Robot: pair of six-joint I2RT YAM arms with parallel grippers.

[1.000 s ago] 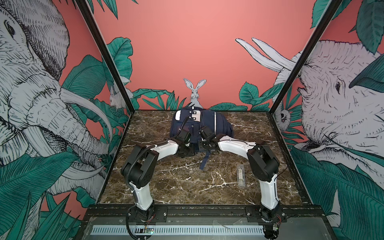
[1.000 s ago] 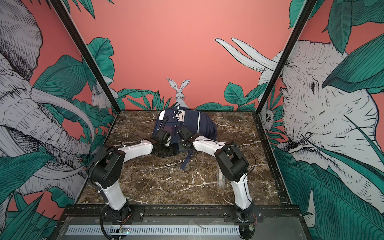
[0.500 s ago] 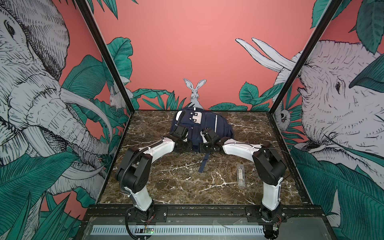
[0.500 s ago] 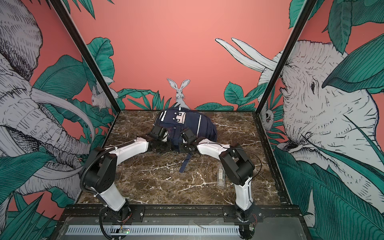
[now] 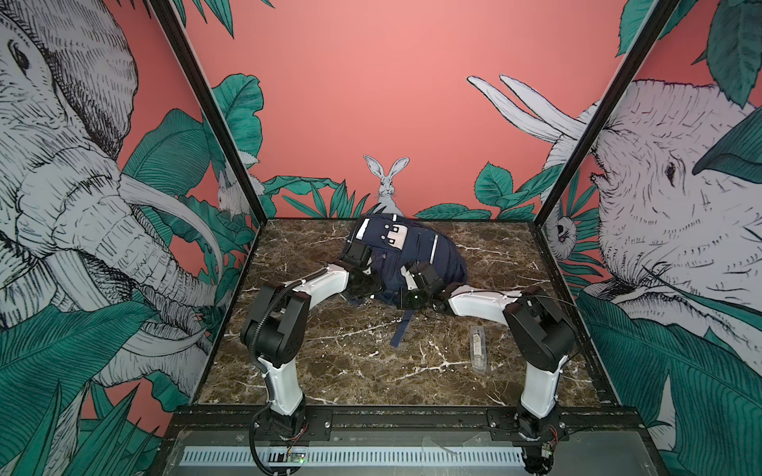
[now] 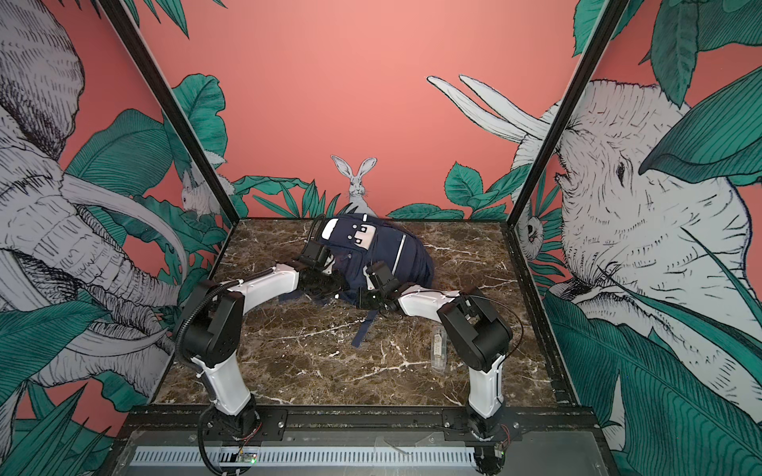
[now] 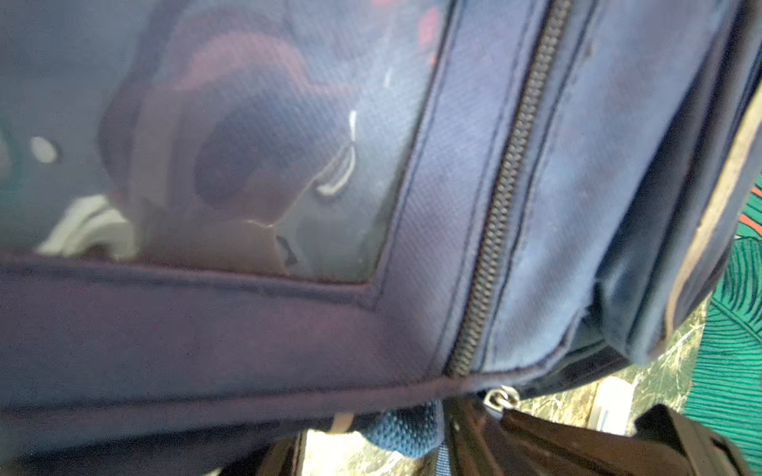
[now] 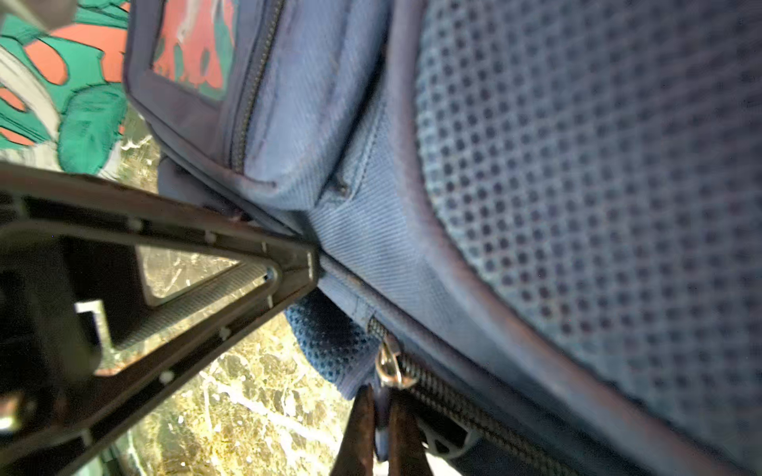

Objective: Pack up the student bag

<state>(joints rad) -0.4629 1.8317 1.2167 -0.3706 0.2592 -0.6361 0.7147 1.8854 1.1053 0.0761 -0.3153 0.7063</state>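
The navy student bag [image 5: 412, 255] [image 6: 371, 255] stands tilted at the back middle of the table, white patches uppermost. My right gripper [image 8: 381, 432] [image 5: 402, 296] is shut on the blue pull tab under the zip slider's ring [image 8: 389, 366] at the bag's near edge. Right beside it is my left gripper [image 7: 373, 437] [image 5: 377, 288]. One finger [image 8: 264, 251] meets the piped seam by the zip's end. Its jaws stand partly apart and their tips go in under the bag's rim, clamped on that edge as far as it shows.
A clear plastic case [image 5: 478, 346] [image 6: 438, 350] lies on the marble table [image 5: 330, 371] near the right arm's elbow. A dark blue strap [image 5: 402, 329] trails forward from the bag. Patterned walls close in the back and both sides.
The right gripper has moved to the right and toward the front at the bag's near edge, and the bag now sits more askew. The right jaws closed the last bit.
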